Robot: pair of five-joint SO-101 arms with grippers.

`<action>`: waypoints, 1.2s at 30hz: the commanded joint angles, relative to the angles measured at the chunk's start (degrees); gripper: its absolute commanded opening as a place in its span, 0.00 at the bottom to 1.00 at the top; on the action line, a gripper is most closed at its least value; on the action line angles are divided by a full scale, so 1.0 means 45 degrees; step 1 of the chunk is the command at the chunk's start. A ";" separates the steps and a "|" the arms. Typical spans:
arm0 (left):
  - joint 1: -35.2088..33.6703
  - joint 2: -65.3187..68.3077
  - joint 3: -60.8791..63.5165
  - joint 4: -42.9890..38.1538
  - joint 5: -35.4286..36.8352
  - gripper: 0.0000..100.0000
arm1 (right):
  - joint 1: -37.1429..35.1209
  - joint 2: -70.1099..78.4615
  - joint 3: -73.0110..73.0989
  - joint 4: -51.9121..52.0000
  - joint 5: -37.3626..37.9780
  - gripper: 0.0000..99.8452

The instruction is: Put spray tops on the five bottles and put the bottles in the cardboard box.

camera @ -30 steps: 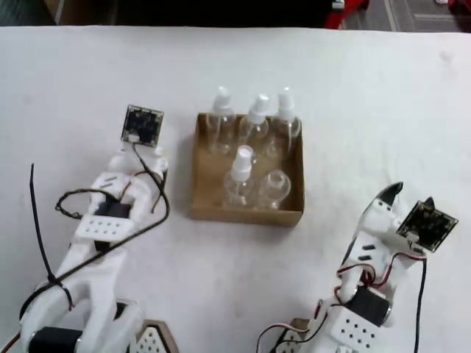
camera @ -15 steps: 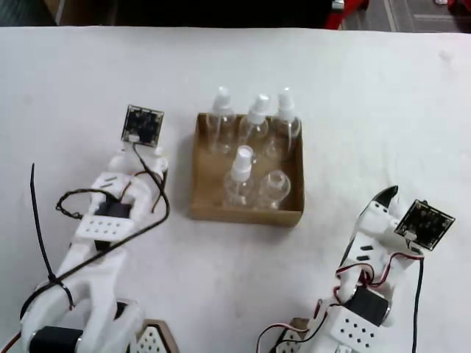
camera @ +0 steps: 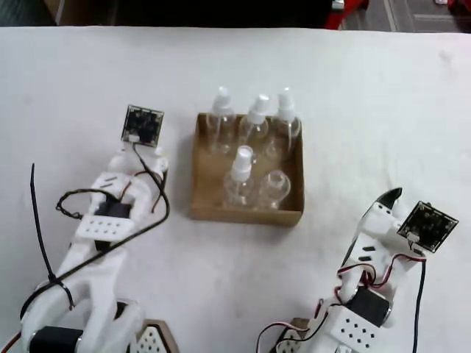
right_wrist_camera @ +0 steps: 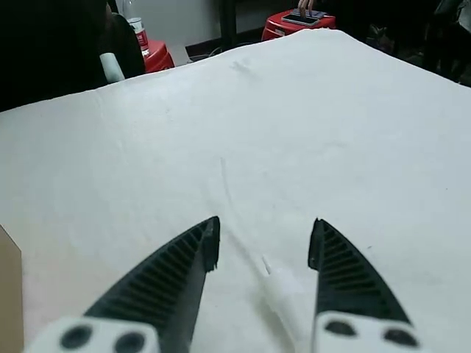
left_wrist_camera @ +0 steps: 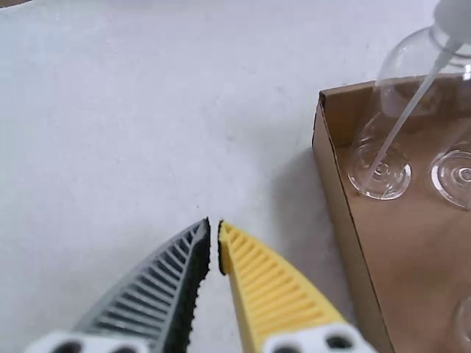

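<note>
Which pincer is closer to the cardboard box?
Left. The left pincer sits just beside the cardboard box; the right pincer is farther off, over the table.

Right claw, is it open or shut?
Open. The right claw has a wide gap between its two black halves, with the white table showing through.

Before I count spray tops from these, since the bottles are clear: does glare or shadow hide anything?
High view: even light, yet the back row's white spray tops sit against the bright tablecloth, and the uncapped bottle shows mainly by highlights. Left wrist view: a soft shadow lies beside the cardboard box; bottle bases glint. Right wrist view: the room behind is dark.
</note>
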 commanded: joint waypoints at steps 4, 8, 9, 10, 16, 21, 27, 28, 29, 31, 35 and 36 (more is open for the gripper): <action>0.0029 0.0010 -0.0098 -0.0254 -0.0117 0.02 | 0.0186 0.0029 0.0098 0.0088 -0.0137 0.17; 0.0029 0.0010 -0.0098 -0.0274 -0.0117 0.02 | 0.0166 0.0029 0.0098 0.0088 -0.0137 0.17; 0.0029 0.0010 -0.0098 -0.0274 -0.0117 0.02 | 0.0166 0.0029 0.0098 0.0088 -0.0137 0.17; 0.0029 0.0010 -0.0098 -0.0274 -0.0117 0.02 | 0.0166 0.0029 0.0098 0.0088 -0.0137 0.17; 0.0029 0.0010 -0.0137 -0.0274 -0.0117 0.02 | 0.0068 0.0049 0.0098 0.0147 -0.0117 0.17; 0.0029 0.0010 -0.0137 -0.0274 -0.0117 0.02 | 0.0068 0.0049 0.0098 0.0166 -0.0117 0.17; 0.0029 0.0010 -0.0098 -0.0274 -0.0117 0.02 | 0.0068 0.0049 0.0098 0.0186 -0.0117 0.17; 0.0029 -0.0010 -0.0098 -0.0274 -0.0117 0.02 | 0.0068 0.0049 0.0098 0.0186 -0.0117 0.17; 0.0010 -0.0068 -0.0078 -0.0234 -0.0098 0.02 | 0.0068 0.0049 0.0098 0.0186 -0.0117 0.17; -0.0068 -0.0107 -0.0059 -0.0059 -0.0098 0.02 | 0.0068 0.0049 0.0098 0.0186 -0.0117 0.17; -0.0049 -0.1162 -0.0039 0.1172 0.0000 0.02 | 0.0068 0.0049 0.0098 0.0186 -0.0117 0.17; -0.0010 -0.1748 0.0117 0.1543 0.0020 0.02 | 0.0068 0.0049 0.0098 0.0186 -0.0117 0.17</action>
